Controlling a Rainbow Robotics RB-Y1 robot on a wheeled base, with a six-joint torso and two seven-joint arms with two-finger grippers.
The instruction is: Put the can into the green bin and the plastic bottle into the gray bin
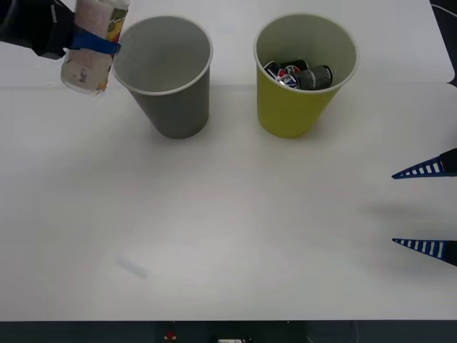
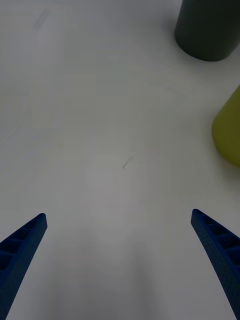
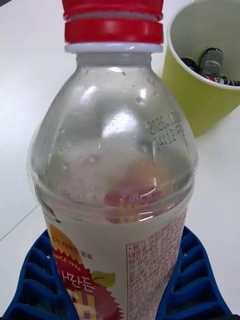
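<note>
Clear plastic bottle point(image 1: 93, 44) hangs tilted, grasped by the left end effector point(image 1: 96, 44), just beside the gray bin point(image 1: 171, 78). Cans point(image 1: 300, 75) lie in the green bin point(image 1: 293, 107). Right end effector point(image 1: 426, 209) is spread, over the desk point(image 1: 228, 236).

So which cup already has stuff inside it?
The green bin, on the right: a can lies inside. The gray bin beside it has nothing in it.

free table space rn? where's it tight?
Bare: the wide table stretch in front of the gray bin and green bin, running to the open right gripper. Tight: far left, where the left gripper holds the plastic bottle beside the gray bin's rim; narrow gap between bins.
</note>
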